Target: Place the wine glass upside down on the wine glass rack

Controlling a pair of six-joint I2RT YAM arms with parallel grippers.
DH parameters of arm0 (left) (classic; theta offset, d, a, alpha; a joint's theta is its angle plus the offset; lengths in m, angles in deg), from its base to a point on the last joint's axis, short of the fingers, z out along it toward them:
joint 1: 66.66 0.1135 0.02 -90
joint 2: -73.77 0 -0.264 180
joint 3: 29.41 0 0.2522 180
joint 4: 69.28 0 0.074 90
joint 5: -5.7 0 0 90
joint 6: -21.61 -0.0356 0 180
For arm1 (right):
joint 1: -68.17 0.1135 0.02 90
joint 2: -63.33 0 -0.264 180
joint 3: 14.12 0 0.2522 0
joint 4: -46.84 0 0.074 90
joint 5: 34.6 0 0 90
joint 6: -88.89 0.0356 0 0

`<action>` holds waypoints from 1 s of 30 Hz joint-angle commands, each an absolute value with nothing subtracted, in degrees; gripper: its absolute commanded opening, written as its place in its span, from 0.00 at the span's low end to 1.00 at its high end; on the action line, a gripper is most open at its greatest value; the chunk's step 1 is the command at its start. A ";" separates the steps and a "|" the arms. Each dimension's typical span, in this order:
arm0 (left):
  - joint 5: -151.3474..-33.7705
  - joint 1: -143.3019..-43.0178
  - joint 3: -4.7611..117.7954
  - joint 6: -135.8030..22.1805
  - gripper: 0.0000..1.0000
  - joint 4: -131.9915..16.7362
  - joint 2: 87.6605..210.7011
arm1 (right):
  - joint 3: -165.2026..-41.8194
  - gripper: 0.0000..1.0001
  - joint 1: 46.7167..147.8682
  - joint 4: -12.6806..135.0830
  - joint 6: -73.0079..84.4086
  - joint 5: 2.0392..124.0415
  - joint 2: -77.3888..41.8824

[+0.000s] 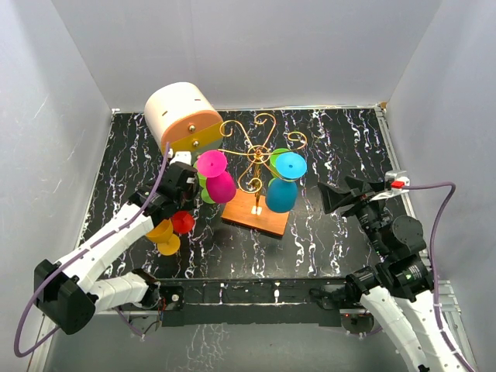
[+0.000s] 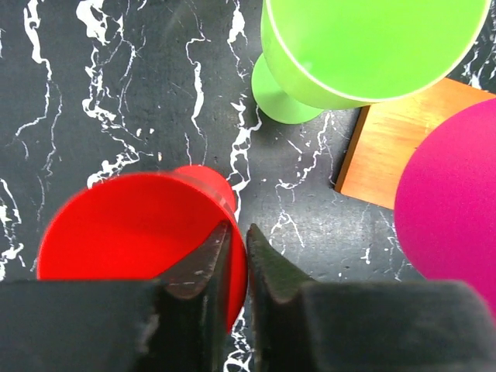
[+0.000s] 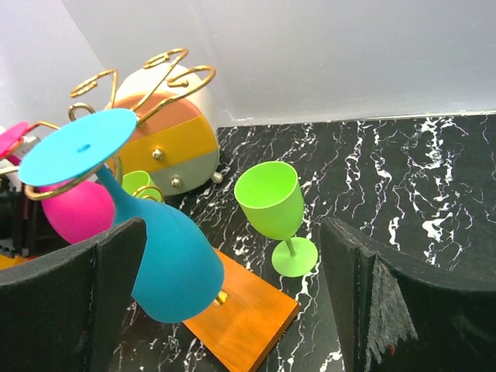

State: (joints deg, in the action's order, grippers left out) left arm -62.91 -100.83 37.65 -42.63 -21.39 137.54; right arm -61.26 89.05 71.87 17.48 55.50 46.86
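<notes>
The gold wire rack [image 1: 256, 151] stands mid-table on its orange base [image 1: 260, 217]. A pink glass [image 1: 219, 184] and a blue glass [image 1: 280, 192] hang upside down on it. My left gripper [image 1: 183, 208] is just left of the rack. It is shut on the rim of a red wine glass [image 2: 136, 225], one finger inside the bowl and one outside [image 2: 239, 240]. My right gripper [image 1: 349, 198] is open and empty to the right of the rack. In its wrist view its gap [image 3: 232, 298] frames the blue glass [image 3: 167, 256] and the base [image 3: 240, 322].
A green glass [image 2: 364, 46] stands upright on the table by the base's left corner. A second green glass [image 3: 271, 198] stands behind the rack. A yellow glass [image 1: 164, 236] sits under my left arm. A cream-and-orange drum box [image 1: 184, 115] is at the back left.
</notes>
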 commanded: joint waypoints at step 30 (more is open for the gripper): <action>-60.32 -100.23 89.08 -45.61 0.00 -17.39 127.50 | -79.83 0.89 89.13 64.23 41.56 58.42 38.38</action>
State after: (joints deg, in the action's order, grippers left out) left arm -51.94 -100.53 85.71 -47.20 -11.65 127.64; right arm -76.56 89.05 71.04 36.40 55.00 40.28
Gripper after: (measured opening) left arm 0.024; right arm 0.888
